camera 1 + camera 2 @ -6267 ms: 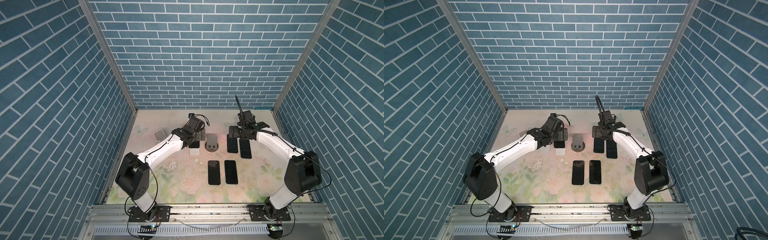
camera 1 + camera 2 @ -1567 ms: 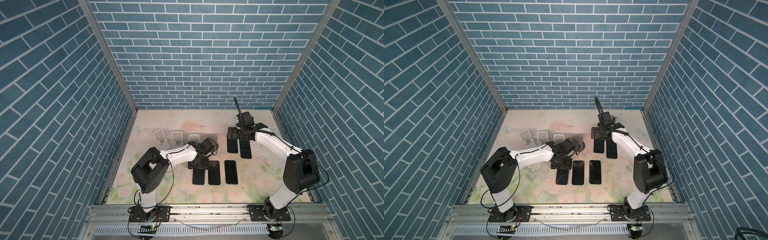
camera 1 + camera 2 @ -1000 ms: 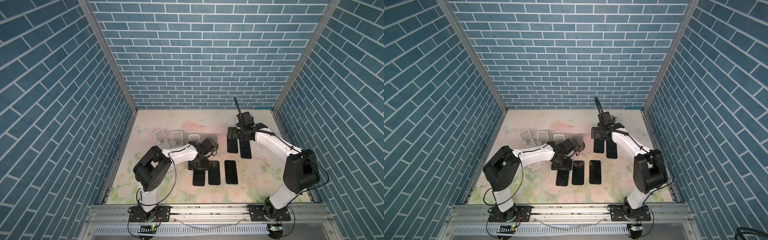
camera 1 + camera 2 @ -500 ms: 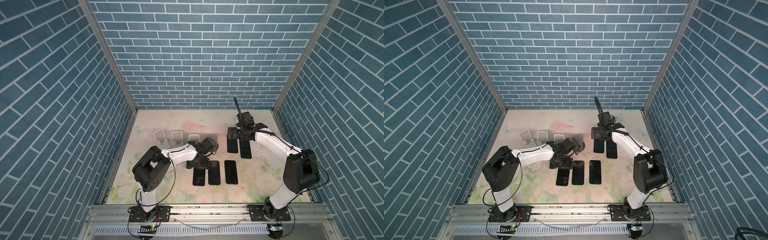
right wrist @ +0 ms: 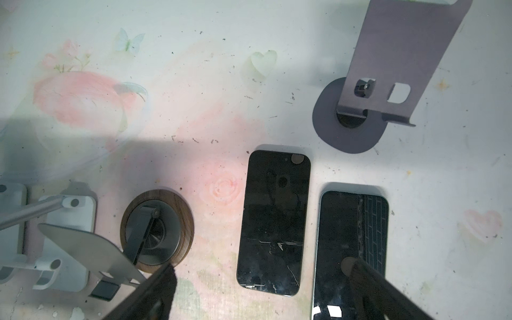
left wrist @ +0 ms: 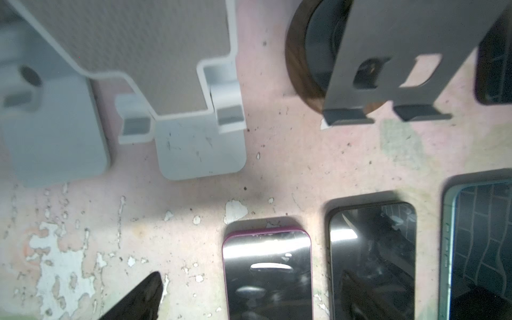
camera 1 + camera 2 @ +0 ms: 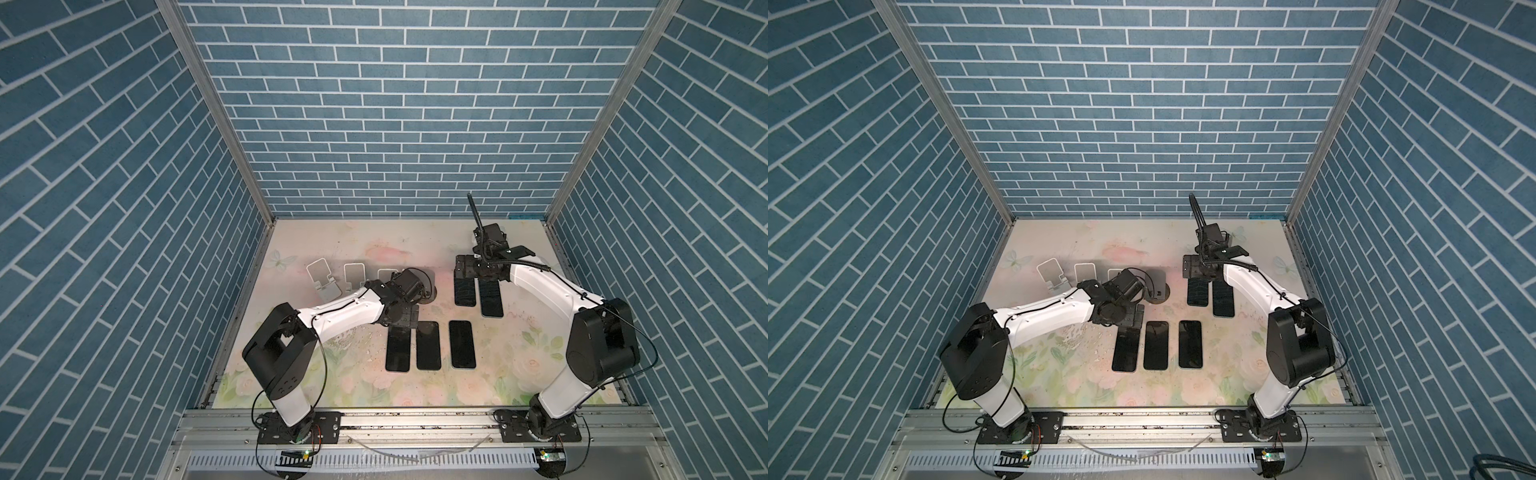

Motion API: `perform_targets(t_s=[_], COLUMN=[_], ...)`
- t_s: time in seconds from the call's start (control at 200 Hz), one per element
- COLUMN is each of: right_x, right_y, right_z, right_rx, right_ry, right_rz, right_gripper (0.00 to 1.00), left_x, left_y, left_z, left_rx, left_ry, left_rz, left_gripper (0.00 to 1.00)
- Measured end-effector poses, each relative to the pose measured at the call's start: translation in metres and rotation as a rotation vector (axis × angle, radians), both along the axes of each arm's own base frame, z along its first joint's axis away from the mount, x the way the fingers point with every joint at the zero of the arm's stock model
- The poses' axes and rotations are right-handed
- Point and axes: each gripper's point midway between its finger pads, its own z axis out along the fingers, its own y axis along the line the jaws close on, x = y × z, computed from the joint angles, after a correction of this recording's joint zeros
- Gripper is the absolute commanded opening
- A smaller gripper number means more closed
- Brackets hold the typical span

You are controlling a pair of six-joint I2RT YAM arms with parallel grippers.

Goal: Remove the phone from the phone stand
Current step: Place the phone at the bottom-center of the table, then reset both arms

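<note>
We see the flowered mat (image 7: 365,245) as the widest thing here, with bare room beyond the left pincer (image 7: 401,322) toward the back wall (image 7: 395,124) and more on its outer side, out to the mat's edge. The right pincer (image 7: 478,278) hangs spread wide with nothing in it, high over two more phones (image 7: 465,293) lying flat. Just ahead of the left pincer stand the white phone stand (image 6: 194,133) and a dark stand (image 6: 302,69) on a round wooden base, both close. The phone (image 6: 266,277), rimmed in pink, lies flat on the mat under the left pincer, apart from the stand. Its long edge runs just beside a black phone (image 7: 428,345), with a thin strip of mat between them. The left pincer gapes and grips nothing. Its one clearly seen finger (image 6: 138,296) stays well off the phone's edge.
</note>
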Motion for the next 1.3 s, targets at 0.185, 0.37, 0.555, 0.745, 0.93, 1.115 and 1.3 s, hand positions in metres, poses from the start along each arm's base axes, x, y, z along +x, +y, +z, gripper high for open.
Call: perform_targets(t_s=[0.185,0.37,0.555,0.745,0.93,1.115,1.3], right_x=[-0.001,-0.001,-0.008,-0.023,-0.032,-0.037,-0.037], right_y=[-0.002,-0.01,-0.03,-0.08,-0.144,-0.173,-0.195], right_z=[-0.001,0.007,0.019,0.025,0.029,0.007,-0.024], right_rx=[-0.009,-0.036,-0.095,-0.21,-0.246,-0.276,-0.281], right_ry=[0.004,-0.02,-0.073,-0.147,-0.205,-0.256,-0.331], right_rz=[-0.005,-0.029,-0.08,-0.208,-0.381,-0.447,-0.46], right_gripper=[0.99,0.98,0.99,0.98,0.98,0.99,0.99], left_x=[0.008,0.015,0.027,0.029,0.033,0.035,0.049], left_y=[0.004,0.019,0.042,0.09,0.17,0.215,0.241], left_z=[0.025,0.065,0.103,0.131,0.143,0.116,0.087], left_rx=[-0.018,-0.032,0.031,0.144,0.215,0.301,0.349], left_ry=[-0.127,-0.309,-0.474,-0.6,-0.655,-0.62,-0.579], left_rz=[-0.048,-0.062,-0.016,0.088,0.312,0.425,0.48], left_gripper=[1.0,1.0,1.0,1.0,1.0,1.0,1.0])
